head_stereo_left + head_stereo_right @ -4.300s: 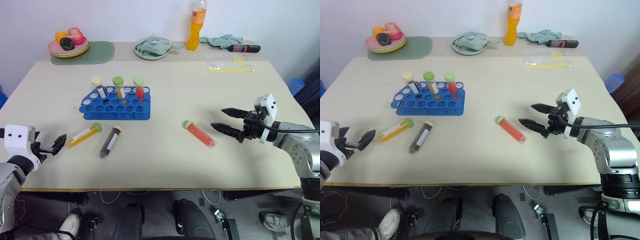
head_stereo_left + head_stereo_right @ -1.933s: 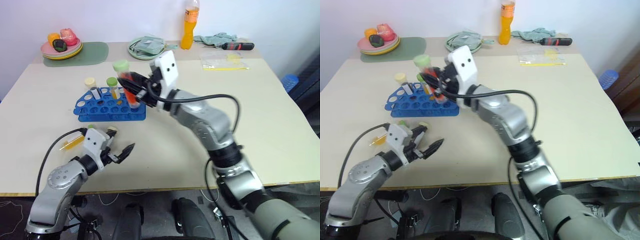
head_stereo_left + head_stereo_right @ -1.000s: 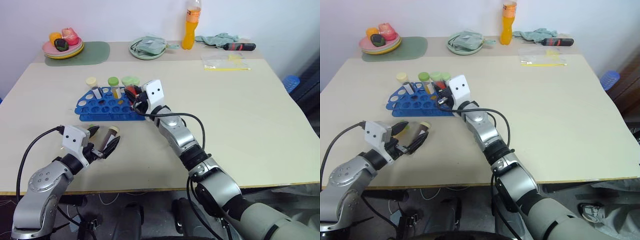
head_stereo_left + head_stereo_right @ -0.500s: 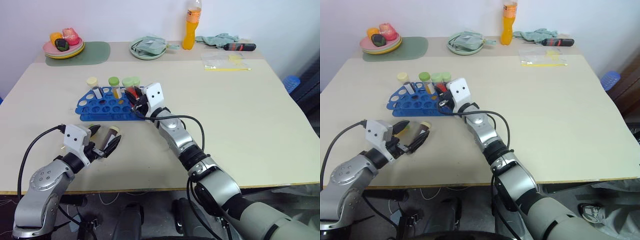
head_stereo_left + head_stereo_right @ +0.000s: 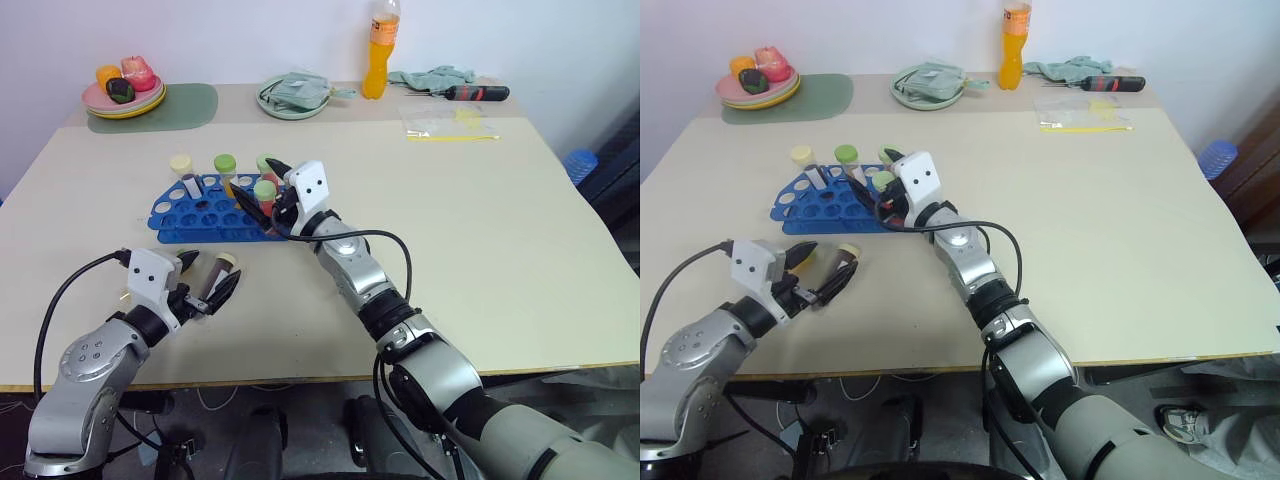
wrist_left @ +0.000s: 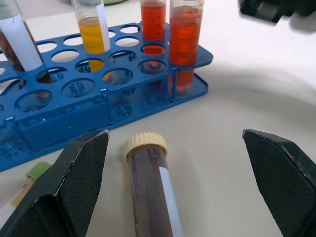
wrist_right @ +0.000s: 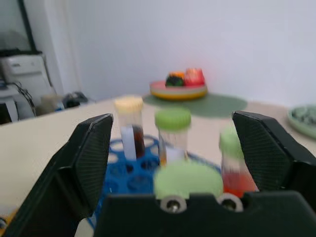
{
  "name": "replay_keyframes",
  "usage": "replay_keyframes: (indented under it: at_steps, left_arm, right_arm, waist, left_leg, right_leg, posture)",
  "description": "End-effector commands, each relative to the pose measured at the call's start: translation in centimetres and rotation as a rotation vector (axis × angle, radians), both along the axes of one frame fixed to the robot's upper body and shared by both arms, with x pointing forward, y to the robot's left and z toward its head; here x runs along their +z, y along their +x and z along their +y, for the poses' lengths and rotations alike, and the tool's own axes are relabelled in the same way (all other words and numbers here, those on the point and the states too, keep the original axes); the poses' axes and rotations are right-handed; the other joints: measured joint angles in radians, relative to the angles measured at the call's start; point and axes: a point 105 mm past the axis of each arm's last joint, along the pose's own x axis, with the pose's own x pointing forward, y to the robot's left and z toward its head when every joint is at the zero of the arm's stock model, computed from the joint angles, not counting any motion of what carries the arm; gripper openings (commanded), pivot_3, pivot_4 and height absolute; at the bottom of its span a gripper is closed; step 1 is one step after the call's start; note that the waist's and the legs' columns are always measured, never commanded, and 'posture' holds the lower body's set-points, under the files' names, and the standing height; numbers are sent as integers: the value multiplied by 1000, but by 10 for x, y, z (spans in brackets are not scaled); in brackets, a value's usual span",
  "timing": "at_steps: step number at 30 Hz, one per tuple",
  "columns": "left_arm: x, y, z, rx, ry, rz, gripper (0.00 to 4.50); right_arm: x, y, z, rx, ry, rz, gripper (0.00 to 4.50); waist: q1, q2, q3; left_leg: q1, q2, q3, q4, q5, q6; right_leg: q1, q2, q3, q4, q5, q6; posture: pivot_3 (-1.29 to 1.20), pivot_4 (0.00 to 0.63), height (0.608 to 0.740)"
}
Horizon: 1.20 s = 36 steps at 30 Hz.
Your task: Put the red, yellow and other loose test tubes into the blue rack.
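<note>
Left wrist view: left gripper [image 6: 175, 190] jaws spread around dark tube [image 6: 150, 190] on table [image 6: 237, 94]; right wrist view: right gripper [image 5: 262, 186] jaws spread over blue rack [image 5: 200, 215].

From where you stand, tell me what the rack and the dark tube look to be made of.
Rack: glossy blue moulded plastic, going by its sheen and thin see-through walls. Dark tube: clear plastic or glass, can't tell which; cream ribbed cap, probably plastic; white label, likely paper.

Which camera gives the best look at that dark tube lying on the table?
The left wrist view: the dark tube lies large between the open left gripper's fingers, cream cap and white label plain. The eye views show it small beside that gripper.
</note>
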Motion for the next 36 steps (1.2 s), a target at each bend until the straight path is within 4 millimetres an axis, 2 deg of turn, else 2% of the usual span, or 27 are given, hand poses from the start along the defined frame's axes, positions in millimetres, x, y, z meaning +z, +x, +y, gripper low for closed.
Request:
replay_keyframes:
  at_steps: [1,3,6,9,13,17,19,24,30,31,32,36]
  left_arm:
    - [30,2,18,62,4,-42,4500]
    - [42,4,36,92,56,7,4500]
    - [52,7,52,115,147,80,4500]
    - [55,13,80,120,355,263,4500]
    - [59,25,99,98,392,491,4500]
    - [52,38,105,-18,533,601,4500]
    - [46,45,99,-89,540,649,4500]
    - [28,58,86,-217,621,750,4500]
    - [15,72,83,-235,682,824,4500]
    - [13,74,82,-234,687,829,3890]
    - [12,76,82,-229,687,833,3631]
    - [9,79,81,-221,686,843,1725]
  right_arm:
    - [21,-26,3,79,82,-65,4408]
    - [28,-29,-12,85,54,-98,4408]
    - [31,-31,-25,91,21,-95,4408]
    - [27,-38,-42,143,-92,-109,4408]
    - [11,-52,-61,231,-272,-105,4408]
    - [-13,-71,-82,327,-457,-51,4408]
    - [-19,-78,-88,349,-492,-31,4408]
    - [-24,-83,-91,331,-508,-21,4408]
    - [-27,-85,-92,302,-506,-13,4408]
    - [-28,-86,-92,302,-508,-10,4500]
    - [-29,-87,-93,302,-510,-8,4500]
    - [-30,-89,-93,301,-513,-2,4500]
  waist:
    - [1,0,0]
    - [2,-1,0]
    - [2,0,0]
    - [1,1,1]
    - [3,2,2]
    - [1,3,2]
    - [0,3,2]
    - [2,2,3]
    - [2,2,2]
    - [1,1,2]
    - [2,1,2]
    - [1,1,2]
  left_leg:
    - [0,0,0,0,0,0]
    - [0,0,-1,0,0,0]
    - [0,-1,-1,1,0,0]
    - [0,-1,-2,0,0,0]
    - [1,-1,-1,-1,0,0]
    - [0,-1,1,-2,0,0]
    - [0,-1,1,-2,0,0]
    - [-2,0,1,-1,0,0]
    - [-5,0,1,1,0,0]
    - [-6,0,1,2,0,0]
    - [-8,0,1,2,0,0]
    - [-11,-1,0,5,0,0]
  right_leg:
    - [0,0,0,0,0,0]
    - [0,0,0,0,0,0]
    - [1,-1,-1,0,0,0]
    - [1,1,-1,0,0,0]
    - [1,2,-1,0,-1,0]
    - [1,1,0,-2,-1,0]
    - [0,2,0,-2,-1,0]
    - [-3,3,0,1,-1,0]
    - [-4,2,0,2,-2,0]
    - [-6,2,0,3,-2,0]
    - [-8,2,0,4,-2,0]
    - [-12,2,0,7,-2,0]
  posture:
    - [0,150,740]
    - [0,150,740]
    - [0,150,740]
    - [0,150,740]
    - [0,150,740]
    - [0,150,740]
    - [0,150,740]
    - [0,150,740]
    - [0,150,740]
    - [0,150,740]
    - [0,150,740]
    - [0,150,740]
